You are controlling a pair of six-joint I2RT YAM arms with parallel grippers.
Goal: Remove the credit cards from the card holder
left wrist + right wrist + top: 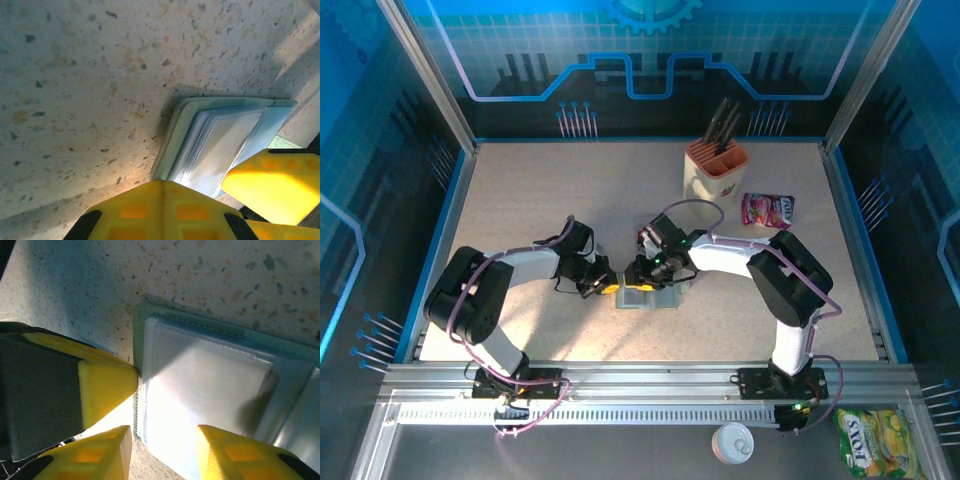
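Observation:
The grey-green card holder (650, 297) lies spread open on the speckled table, its clear pockets (210, 385) facing up and washed pale by glare. The credit cards are hidden; I cannot make any out in the pockets. My left gripper (603, 283) is shut, and its joined yellow tips (162, 182) rest at the holder's left edge (175, 135). In the right wrist view the same tips appear as a yellow wedge (107, 387) touching that edge. My right gripper (164, 440) hangs open just above the holder's near corner, one finger on each side of it, gripping nothing.
A cream knife block (717, 165) stands at the back, with a pink snack packet (768, 209) to its right. A yellow-green packet (875, 440) and a white lid (732, 442) lie beyond the front rail. Both arms meet mid-table.

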